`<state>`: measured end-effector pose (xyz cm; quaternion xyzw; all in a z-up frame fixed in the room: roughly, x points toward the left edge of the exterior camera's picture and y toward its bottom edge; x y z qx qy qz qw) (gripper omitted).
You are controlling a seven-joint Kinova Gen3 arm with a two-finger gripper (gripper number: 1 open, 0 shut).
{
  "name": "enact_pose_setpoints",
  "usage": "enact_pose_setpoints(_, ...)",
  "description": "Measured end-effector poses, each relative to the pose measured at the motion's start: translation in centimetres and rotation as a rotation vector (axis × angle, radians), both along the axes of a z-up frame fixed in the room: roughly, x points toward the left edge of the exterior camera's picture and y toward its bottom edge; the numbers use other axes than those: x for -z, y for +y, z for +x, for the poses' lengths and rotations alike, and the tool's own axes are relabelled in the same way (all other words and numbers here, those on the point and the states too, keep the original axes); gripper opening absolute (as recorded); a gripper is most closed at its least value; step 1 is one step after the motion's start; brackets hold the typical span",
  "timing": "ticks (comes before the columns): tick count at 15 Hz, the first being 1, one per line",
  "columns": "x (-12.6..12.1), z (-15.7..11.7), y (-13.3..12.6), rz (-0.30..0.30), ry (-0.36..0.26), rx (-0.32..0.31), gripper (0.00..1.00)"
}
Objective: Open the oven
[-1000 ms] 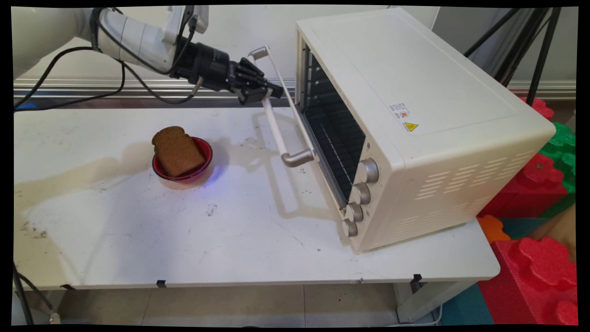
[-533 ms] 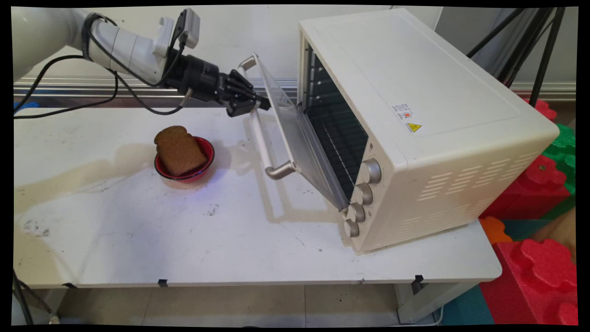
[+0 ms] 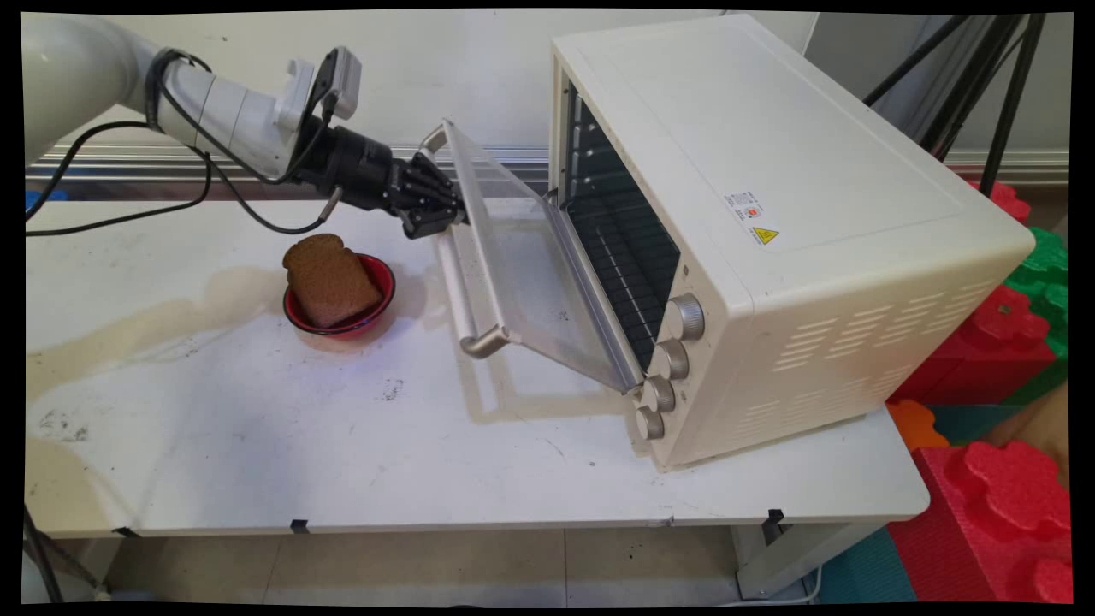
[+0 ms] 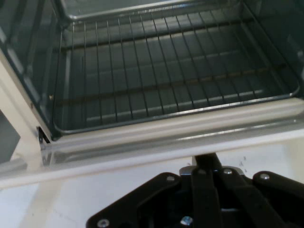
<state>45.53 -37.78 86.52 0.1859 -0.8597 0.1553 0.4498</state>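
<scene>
1. The place looked like a robot test room or lab, not a home kitchen.
2. A white robot arm (image 3: 214,111) with loose black cables reached over a worn, stained white surface (image 3: 342,445) set against a bare pale wall (image 3: 445,68).
3. A cream toaster oven (image 3: 770,214) stood near a red bowl of bread on that surface with no kitchen fittings around it.
4. Black tripod legs (image 3: 992,85) stood behind the oven.
5. Red and green foam blocks (image 3: 1001,479) were stacked on the floor at the right.
6. The floor (image 3: 428,565) was plain pale tile.
</scene>
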Motion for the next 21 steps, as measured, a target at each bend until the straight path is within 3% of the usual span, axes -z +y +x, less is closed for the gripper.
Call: enact_pose_setpoints(21, 5.2, 4.2, 2.2, 0.036, -0.063, 0.012, 0.0)
